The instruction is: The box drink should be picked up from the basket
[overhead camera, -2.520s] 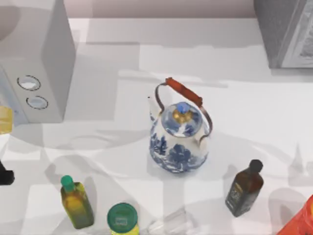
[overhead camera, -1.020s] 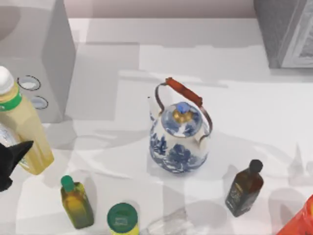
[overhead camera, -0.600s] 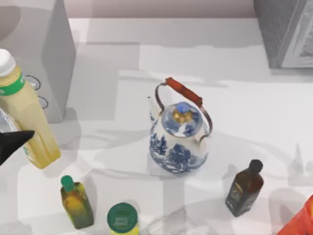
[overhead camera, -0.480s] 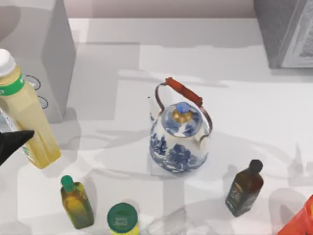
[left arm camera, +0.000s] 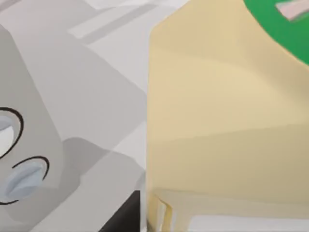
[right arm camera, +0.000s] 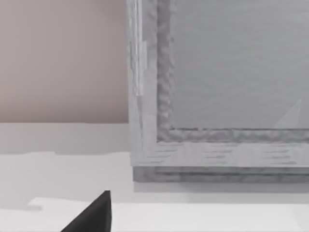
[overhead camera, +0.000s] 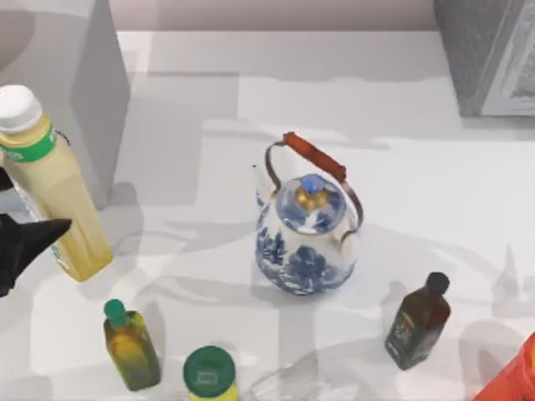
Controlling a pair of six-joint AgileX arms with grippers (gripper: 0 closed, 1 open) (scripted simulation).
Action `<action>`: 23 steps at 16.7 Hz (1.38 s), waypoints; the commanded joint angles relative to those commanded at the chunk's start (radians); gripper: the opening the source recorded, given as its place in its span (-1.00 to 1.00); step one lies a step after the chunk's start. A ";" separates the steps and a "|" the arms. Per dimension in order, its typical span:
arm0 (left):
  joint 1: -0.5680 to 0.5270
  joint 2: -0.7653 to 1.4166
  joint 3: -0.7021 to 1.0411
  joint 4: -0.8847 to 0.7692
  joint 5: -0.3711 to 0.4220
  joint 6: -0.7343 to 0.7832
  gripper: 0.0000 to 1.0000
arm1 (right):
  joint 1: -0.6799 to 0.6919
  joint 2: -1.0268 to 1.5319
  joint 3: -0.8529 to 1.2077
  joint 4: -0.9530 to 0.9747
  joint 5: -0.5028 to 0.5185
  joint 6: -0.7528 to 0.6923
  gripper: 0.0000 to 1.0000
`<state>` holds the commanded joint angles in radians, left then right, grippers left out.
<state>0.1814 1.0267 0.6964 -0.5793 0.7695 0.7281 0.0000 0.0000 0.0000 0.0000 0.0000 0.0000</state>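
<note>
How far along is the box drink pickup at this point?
Done: the box drink is gripped by the left claw at the table's left edge, tilted, above the table. In hand: carrying it. No basket shows, so I can't judge clearance. The right claw sits parked.

White table spans the top view. Blue-and-white porcelain teapot stands upright near frame center, its red-brown handle arched over the lid. Grey box appliance with two round openings at upper left; in the left wrist view its grey side and the two rings appear. Textured grey cabinet at upper right, also close up in the right wrist view. Small yellow-green bottle with green cap at lower left, green-lidded jar just beside it at bottom edge, clear glass lying next. Dark brown bottle with black cap at lower right. Red object cut off at bottom right corner.
</note>
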 joint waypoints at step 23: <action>-0.113 0.093 -0.127 0.287 -0.073 -0.124 0.51 | 0.000 0.000 0.000 0.000 0.000 0.000 1.00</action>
<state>0.0679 1.1198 0.5696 -0.2921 0.6966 0.6036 0.0000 0.0000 0.0000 0.0000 0.0000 0.0000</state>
